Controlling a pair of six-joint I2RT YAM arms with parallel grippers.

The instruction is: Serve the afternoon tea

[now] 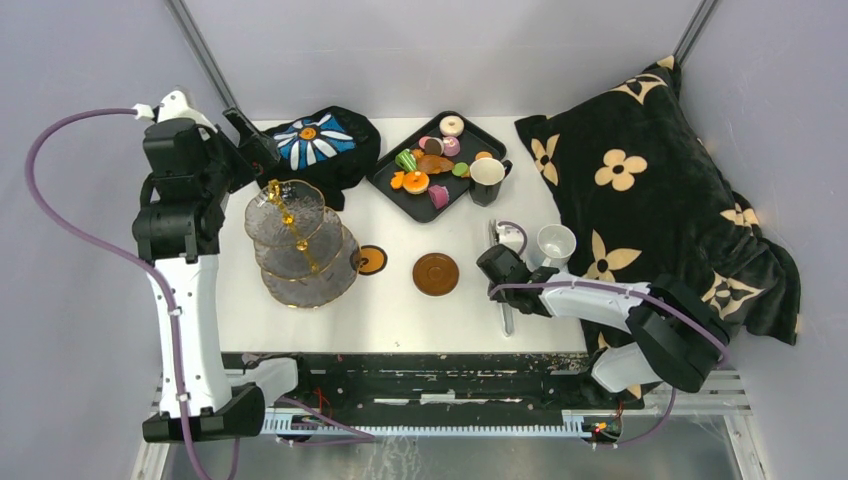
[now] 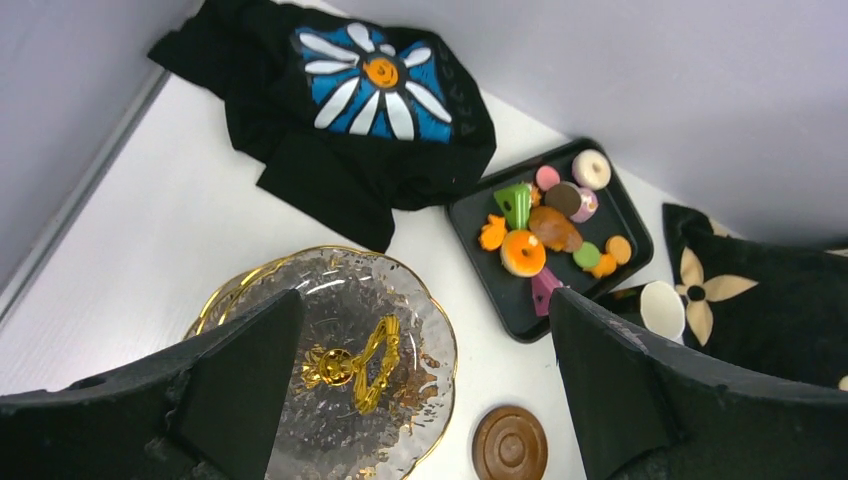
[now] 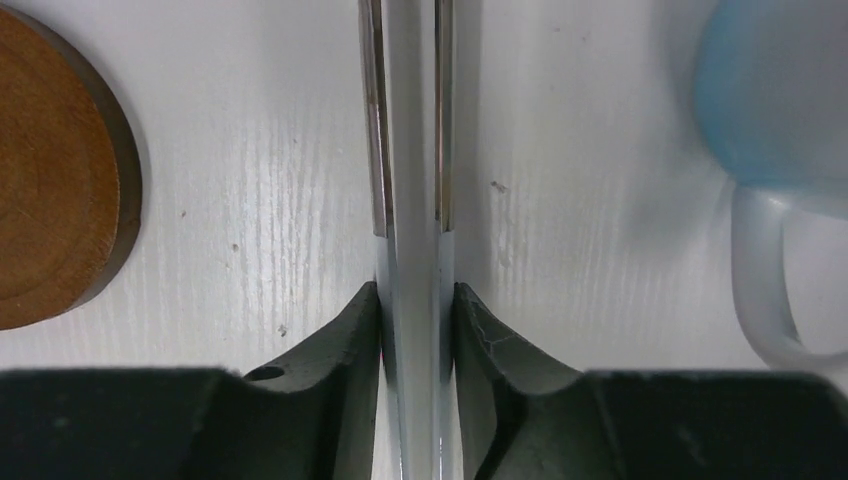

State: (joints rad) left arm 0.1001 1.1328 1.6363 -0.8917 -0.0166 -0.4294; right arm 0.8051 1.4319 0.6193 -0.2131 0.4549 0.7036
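Note:
The three-tier glass stand [image 1: 300, 240] with gold trim stands at the left. My left gripper [image 1: 255, 148] hovers open above it. In the left wrist view the gold handle [image 2: 365, 360] shows between the wide-apart fingers of this gripper [image 2: 425, 300]. Toy pastries [image 1: 432, 162] lie on a black tray [image 1: 392, 190] at the back, with a dark cup [image 1: 487, 178] at its right corner. My right gripper [image 3: 417, 295] is shut on metal tongs [image 3: 410, 150] lying flat on the table. The white mug [image 1: 555, 243] stands just right of that gripper [image 1: 505, 290]. A brown saucer [image 1: 436, 273] lies left of it.
A smaller black-and-orange disc [image 1: 370, 259] sits by the stand's edge. A black cloth with a blue-white flower [image 1: 318, 142] lies at the back left. A black blanket with tan flowers [image 1: 650, 190] fills the right side. Grey walls close in the table.

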